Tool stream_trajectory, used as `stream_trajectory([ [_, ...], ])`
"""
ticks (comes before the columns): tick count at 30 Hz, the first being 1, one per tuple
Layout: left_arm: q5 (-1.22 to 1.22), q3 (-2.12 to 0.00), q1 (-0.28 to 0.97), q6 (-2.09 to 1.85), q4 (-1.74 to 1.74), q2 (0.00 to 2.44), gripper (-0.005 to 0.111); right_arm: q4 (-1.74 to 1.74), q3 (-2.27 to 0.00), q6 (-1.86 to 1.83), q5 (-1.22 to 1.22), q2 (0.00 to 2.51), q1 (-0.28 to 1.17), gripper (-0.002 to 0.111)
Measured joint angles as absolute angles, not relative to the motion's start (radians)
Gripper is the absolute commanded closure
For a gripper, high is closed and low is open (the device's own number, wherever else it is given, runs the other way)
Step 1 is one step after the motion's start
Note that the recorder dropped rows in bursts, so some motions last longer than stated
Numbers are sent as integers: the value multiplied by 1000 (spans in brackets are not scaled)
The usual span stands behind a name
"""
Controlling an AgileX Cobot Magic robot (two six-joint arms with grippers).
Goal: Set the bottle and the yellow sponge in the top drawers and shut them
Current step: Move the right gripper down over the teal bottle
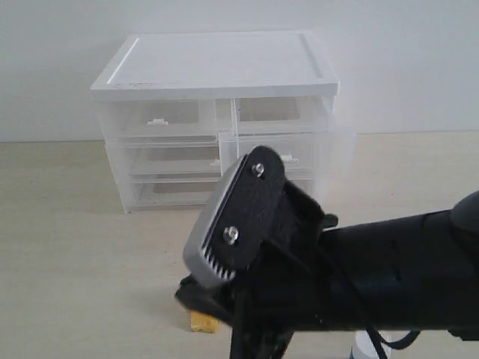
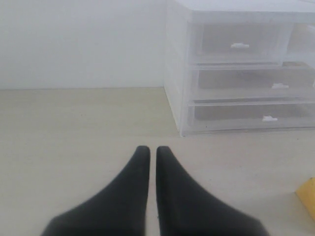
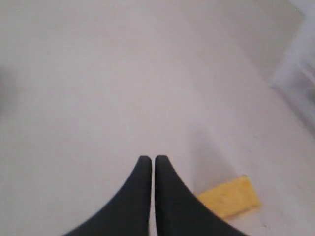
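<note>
The yellow sponge [image 1: 202,322] lies flat on the table in front of the cabinet, half hidden under my right arm [image 1: 359,269]. In the right wrist view the sponge [image 3: 229,197] lies just beside my right gripper [image 3: 153,160], which is shut and empty and does not touch it. My left gripper [image 2: 149,150] is also shut and empty above bare table, with a corner of the sponge [image 2: 307,197] off to one side. The left top drawer [image 1: 161,117] is closed. The right top drawer [image 1: 299,146] stands pulled out. A white and bluish sliver [image 1: 368,348] behind my right arm looks like the bottle, mostly hidden.
The white-topped cabinet [image 1: 224,63] stands at the back against the wall, with two full-width drawers [image 2: 246,86] closed below the top pair. My right arm and its wrist mount [image 1: 239,217] block much of the exterior view. The left arm does not show there.
</note>
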State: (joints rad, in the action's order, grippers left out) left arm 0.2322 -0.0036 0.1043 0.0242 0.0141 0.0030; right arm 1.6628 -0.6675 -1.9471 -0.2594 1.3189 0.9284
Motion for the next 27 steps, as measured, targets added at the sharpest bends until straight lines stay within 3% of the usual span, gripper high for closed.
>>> stream_trajectory([
  [9, 232, -4, 104, 24, 14, 3, 102, 629, -799, -1115, -828, 1317, 928, 108],
  [13, 232, -4, 104, 24, 14, 3, 102, 338, -879, -823, -1021, 1317, 924, 108],
  [18, 232, -4, 104, 24, 14, 3, 102, 227, -925, -713, -1174, 1315, 800, 108],
  [27, 232, -4, 104, 24, 14, 3, 102, 206, -930, -662, -1144, 1264, 435, 108],
])
